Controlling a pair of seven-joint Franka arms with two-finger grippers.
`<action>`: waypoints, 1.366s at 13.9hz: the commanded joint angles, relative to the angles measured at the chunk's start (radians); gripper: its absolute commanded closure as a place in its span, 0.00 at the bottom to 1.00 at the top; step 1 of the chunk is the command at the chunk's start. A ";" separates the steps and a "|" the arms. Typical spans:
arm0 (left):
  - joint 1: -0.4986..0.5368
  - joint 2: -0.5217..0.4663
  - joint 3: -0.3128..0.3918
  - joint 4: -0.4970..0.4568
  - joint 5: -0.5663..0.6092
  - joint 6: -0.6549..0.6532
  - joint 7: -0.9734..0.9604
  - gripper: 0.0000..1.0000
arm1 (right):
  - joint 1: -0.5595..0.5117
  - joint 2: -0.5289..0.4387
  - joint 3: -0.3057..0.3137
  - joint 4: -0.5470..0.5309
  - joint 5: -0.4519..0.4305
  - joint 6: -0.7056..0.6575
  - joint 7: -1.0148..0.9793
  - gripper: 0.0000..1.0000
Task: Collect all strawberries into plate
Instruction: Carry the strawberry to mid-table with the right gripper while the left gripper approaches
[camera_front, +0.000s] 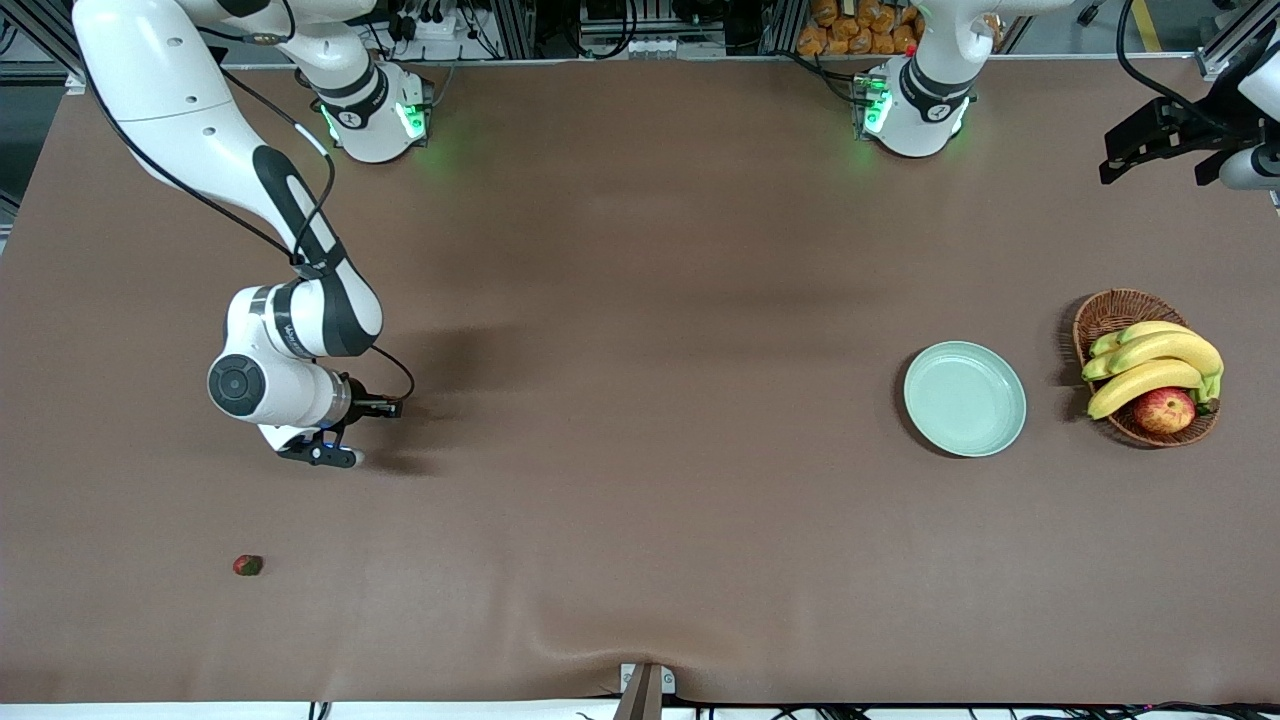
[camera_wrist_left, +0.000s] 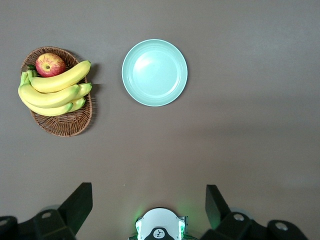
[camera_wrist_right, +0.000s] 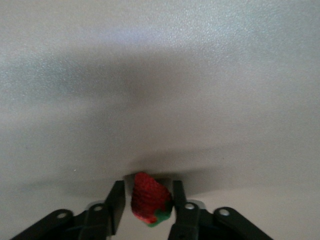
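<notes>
My right gripper (camera_wrist_right: 148, 192) is low on the table at the right arm's end, closing on a red strawberry (camera_wrist_right: 147, 202) with a green cap that sits upright between its two black fingers. In the front view that gripper (camera_front: 325, 455) points down and its hand hides the berry. Another strawberry (camera_front: 247, 565) lies loose on the table, nearer to the front camera than the gripper. The pale mint-green plate (camera_front: 965, 398) (camera_wrist_left: 155, 72) stands empty toward the left arm's end. My left gripper (camera_front: 1150, 165) (camera_wrist_left: 148, 195) waits open, high above the table with nothing between its fingers.
A brown wicker basket (camera_front: 1110, 315) (camera_wrist_left: 60, 127) with bananas (camera_front: 1150, 365) and a red-yellow apple (camera_front: 1163, 410) stands beside the plate, toward the left arm's end. The brown table cover bulges at the front edge (camera_front: 640, 650).
</notes>
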 joint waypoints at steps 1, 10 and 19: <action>0.006 -0.004 -0.001 -0.003 -0.022 0.003 0.002 0.00 | -0.002 -0.016 0.002 -0.014 -0.015 0.001 -0.001 0.99; 0.004 -0.004 -0.003 -0.021 -0.024 0.014 0.002 0.00 | 0.108 -0.008 0.011 0.324 0.110 -0.265 0.230 1.00; -0.005 -0.001 -0.010 -0.052 -0.024 0.029 0.002 0.00 | 0.331 0.089 0.011 0.544 0.258 -0.234 0.614 1.00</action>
